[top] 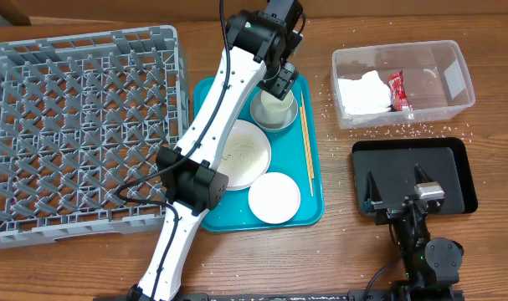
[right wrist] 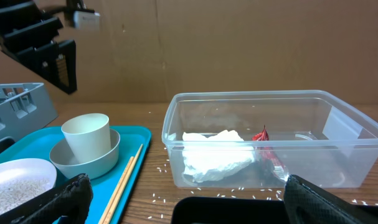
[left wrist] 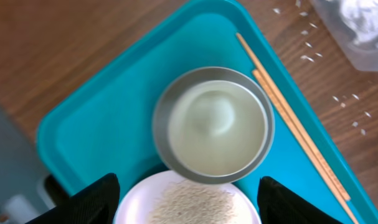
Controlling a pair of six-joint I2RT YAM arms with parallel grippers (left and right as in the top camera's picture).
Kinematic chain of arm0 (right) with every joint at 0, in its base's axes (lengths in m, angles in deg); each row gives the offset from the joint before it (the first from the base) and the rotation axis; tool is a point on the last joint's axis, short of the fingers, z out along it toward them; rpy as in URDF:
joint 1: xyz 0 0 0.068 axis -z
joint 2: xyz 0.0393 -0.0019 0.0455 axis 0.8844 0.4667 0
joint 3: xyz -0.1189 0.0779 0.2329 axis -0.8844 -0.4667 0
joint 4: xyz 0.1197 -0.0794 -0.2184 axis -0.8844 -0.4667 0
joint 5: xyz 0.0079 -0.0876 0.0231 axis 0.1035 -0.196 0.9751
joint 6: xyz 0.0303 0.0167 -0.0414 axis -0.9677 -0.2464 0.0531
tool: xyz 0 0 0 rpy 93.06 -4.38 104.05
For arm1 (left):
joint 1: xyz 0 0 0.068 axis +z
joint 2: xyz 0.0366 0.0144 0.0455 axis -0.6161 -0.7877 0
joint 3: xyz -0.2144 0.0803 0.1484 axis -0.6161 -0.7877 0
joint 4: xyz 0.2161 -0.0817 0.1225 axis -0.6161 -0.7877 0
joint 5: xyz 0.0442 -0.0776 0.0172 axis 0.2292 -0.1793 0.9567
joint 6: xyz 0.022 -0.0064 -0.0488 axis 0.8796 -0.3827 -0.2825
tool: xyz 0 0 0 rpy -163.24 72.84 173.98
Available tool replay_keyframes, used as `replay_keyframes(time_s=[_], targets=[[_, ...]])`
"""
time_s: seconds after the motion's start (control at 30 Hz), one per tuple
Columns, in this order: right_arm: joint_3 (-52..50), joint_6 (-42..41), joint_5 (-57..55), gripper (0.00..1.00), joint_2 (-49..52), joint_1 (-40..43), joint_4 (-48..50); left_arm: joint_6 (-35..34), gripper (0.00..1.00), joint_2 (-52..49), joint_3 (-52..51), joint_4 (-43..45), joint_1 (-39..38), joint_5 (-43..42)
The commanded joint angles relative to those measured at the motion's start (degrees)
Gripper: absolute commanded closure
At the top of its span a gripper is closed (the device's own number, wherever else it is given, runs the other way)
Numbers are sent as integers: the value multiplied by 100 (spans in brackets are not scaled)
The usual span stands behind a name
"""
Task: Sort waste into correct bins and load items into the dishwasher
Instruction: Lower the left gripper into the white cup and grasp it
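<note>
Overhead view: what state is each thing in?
Cup, upright, nested in bowl.
Large plate, rice on it.
Small plate, bare.
Rack, no dishes in it.
Tub, holds napkin and wrapper.
Left pincer, open, holding nothing.
Right pincer, open, holding nothing.

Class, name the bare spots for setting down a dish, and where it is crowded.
Free: the whole grey rack floor; the wood strip between teal tray and black tray; the right end of the clear tub. Crowded: the teal tray, filled by bowl, large plate, small plate and chopsticks.
</note>
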Motion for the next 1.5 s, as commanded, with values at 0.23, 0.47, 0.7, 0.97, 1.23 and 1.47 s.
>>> replay_keyframes(time_s=[0.23, 0.47, 0.7, 0.97, 1.23, 1.47], targets=[[-59, 7, -72, 0, -57, 26, 39, 278, 38, 90, -702, 328, -234, -667], [-59, 7, -72, 0, -57, 26, 42, 118, 42, 90, -1412, 857, -254, -675], [-59, 7, -72, 0, -57, 26, 39, 140, 47, 90, -1759, 1189, -330, -671], [-59, 7, -72, 0, -57, 26, 42, 160, 63, 90, -1808, 1298, -343, -647], [-59, 7, -72, 0, -57, 26, 42, 160, 67, 90, -2131, 1539, -343, -365], [-59, 7, -72, 0, -57, 26, 42, 149, 75, 92, -2151, 1681, -343, -221]])
